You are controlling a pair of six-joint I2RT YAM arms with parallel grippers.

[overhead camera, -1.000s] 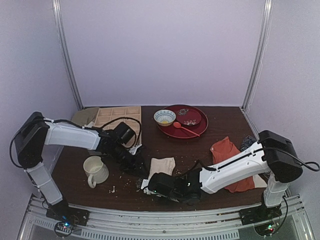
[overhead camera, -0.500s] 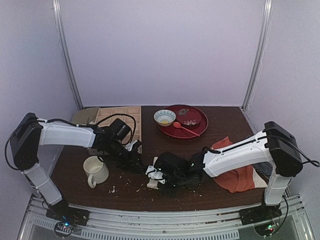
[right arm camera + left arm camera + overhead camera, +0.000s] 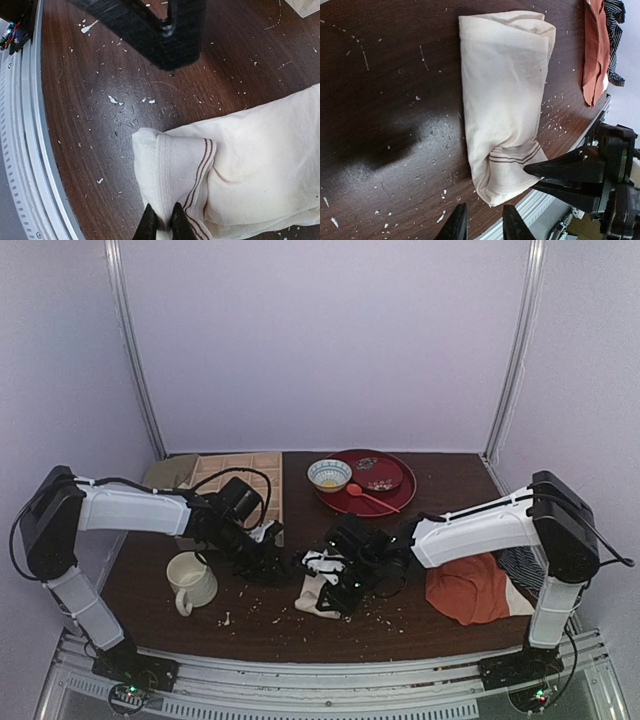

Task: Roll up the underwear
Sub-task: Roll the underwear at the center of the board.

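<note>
Soft even light; glare on table (image 3: 427, 131); wrist views sharp, overhead grainy.
</note>
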